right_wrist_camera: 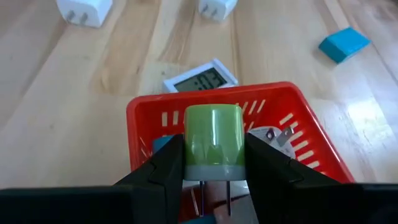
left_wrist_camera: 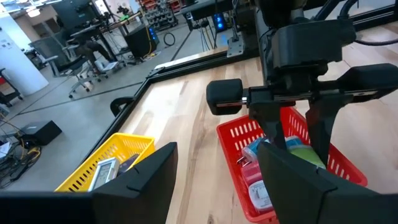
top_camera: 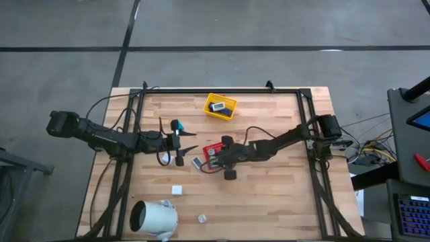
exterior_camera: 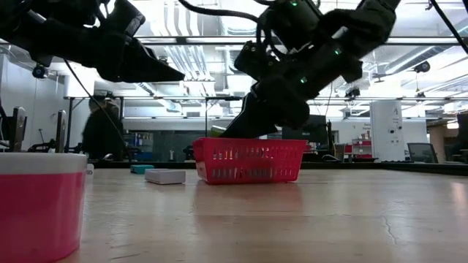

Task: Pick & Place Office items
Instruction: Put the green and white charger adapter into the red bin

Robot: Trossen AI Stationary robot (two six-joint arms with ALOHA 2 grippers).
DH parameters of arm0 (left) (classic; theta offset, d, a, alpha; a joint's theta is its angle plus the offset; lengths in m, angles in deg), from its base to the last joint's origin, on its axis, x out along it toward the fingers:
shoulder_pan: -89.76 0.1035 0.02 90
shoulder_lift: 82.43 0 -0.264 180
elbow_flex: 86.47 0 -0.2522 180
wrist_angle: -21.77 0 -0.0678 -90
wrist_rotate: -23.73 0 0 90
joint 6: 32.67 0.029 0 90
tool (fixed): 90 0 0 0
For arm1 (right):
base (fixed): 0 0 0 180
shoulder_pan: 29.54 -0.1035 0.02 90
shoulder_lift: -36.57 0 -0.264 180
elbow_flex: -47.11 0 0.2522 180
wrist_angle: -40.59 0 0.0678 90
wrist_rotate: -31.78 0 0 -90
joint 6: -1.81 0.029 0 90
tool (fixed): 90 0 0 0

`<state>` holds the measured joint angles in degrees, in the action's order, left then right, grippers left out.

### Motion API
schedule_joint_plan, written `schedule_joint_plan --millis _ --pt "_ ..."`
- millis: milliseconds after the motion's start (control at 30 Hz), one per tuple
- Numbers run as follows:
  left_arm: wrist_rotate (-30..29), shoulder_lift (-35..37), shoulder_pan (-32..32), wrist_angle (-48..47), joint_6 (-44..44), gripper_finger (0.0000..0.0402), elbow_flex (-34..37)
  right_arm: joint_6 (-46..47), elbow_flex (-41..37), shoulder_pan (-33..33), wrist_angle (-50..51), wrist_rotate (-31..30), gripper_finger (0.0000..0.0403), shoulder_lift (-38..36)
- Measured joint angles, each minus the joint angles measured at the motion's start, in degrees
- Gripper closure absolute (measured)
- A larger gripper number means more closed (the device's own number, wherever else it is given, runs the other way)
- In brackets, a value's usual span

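Right pincer clenched on green charger above red tray; judged light, rigid, smooth-sided; best pinched across flat flanks; left pincer hung released.

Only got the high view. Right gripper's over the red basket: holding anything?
Observer: Yes, the right gripper is shut on a green plug adapter, prongs pointing down, above the red basket.
Operator: Left one loaded?
Observer: No, the left gripper is open with nothing between its fingers.
Operator: Basket empty?
Observer: No, a pink plug adapter already lies inside it.
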<state>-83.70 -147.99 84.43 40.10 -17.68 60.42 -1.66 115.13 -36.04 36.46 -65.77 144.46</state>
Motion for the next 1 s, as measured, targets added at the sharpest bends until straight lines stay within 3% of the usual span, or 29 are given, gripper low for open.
schedule_joint_plan --millis 200,1000 --pt "0.0 0.0 0.0 0.0 0.0 0.0174 0.0 -0.3 3.6 0.6 8.0 -0.1 0.0275 0.0" --pt "0.0 0.0 0.0 0.0 0.0 0.0174 0.0 2.1 3.6 1.5 9.1 0.0 0.0272 0.0"
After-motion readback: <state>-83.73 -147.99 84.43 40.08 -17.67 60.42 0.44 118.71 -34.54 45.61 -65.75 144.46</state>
